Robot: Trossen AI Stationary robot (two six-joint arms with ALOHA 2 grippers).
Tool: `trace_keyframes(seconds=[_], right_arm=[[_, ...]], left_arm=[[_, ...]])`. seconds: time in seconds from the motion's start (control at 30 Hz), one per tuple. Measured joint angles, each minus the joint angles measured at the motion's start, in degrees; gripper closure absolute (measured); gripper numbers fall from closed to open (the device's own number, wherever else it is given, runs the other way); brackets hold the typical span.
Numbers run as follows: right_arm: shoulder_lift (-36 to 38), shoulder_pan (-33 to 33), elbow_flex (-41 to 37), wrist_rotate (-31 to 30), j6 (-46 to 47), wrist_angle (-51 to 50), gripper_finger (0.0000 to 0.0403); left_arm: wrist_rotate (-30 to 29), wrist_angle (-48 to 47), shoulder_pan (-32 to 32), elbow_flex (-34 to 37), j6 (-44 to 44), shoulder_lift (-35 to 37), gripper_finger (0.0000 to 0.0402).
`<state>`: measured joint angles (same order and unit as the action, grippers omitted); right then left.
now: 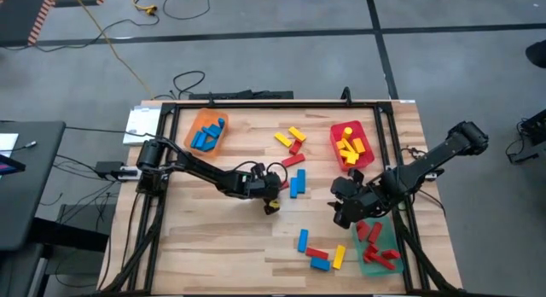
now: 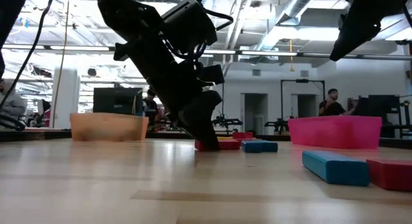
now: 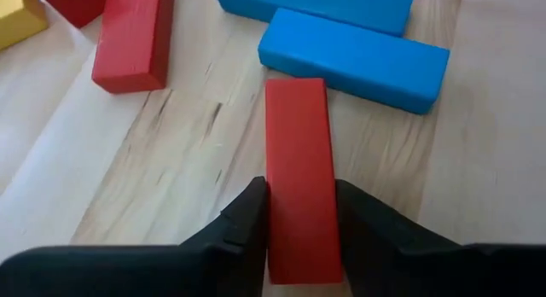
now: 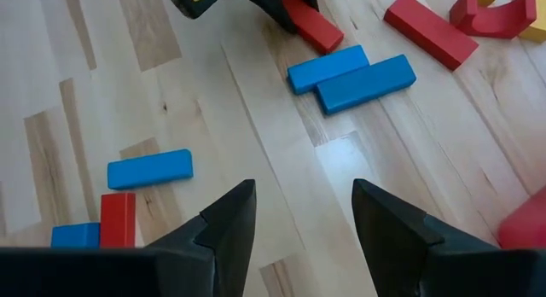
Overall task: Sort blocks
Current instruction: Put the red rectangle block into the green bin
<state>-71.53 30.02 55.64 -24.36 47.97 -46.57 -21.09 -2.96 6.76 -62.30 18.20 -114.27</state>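
The left gripper [image 3: 300, 237] clamps a red block [image 3: 300, 169] lying mid-table, one end touching a blue block [image 3: 354, 56]. Lift straight up to clear that neighbour. The right gripper [image 4: 299, 216] hovers open near the green tray [image 1: 375, 256].

1. Left arm reaches in across table centre, left gripper [image 3: 300, 213] low at the tabletop, fingers [image 3: 247, 220] pressed on both sides of a red block [image 3: 299, 169].
2. Right arm angled in from the right edge, right gripper [image 4: 299, 216] raised, fingers apart, nothing between them.
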Motion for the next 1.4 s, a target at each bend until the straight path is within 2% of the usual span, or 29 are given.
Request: trace_keyframes(seconds=[0.27, 0.5, 0.63, 0.93, 1.17, 1.4], right_arm=[[0.00, 1.23, 0.00, -0.26, -6.14, 5.90, 0.0193], [0.00, 3.36, 0.00, -0.28, -16.66, 14.79, 0.0193], [0.00, 4.62, 0.00, -0.26, -22.45, 16.68, 0.0193], [-1.36, 5.01, 0.00, -0.05, -22.99, 16.13, 0.0193], [-5.07, 4.77, 0.00, 0.24, -23.08, 15.63, 0.0193], [-8.54, 4.79, 0.00, 0.26, -23.17, 15.25, 0.0193]], left_arm=[[3.19, 1.18, -0.04, 0.07, -2.55, 0.08, 0.0294], [5.42, 1.92, -0.07, -0.95, -5.50, 0.05, 0.0292], [7.67, 1.65, 0.09, -2.89, -7.81, -0.18, 0.0294], [13.37, -5.29, 0.63, -8.57, -12.52, -0.42, 0.0294], [13.06, -12.28, 1.49, -11.85, -14.95, -0.25, 0.0293], [12.31, -14.95, 1.73, -12.11, -16.02, -0.11, 0.0291]])
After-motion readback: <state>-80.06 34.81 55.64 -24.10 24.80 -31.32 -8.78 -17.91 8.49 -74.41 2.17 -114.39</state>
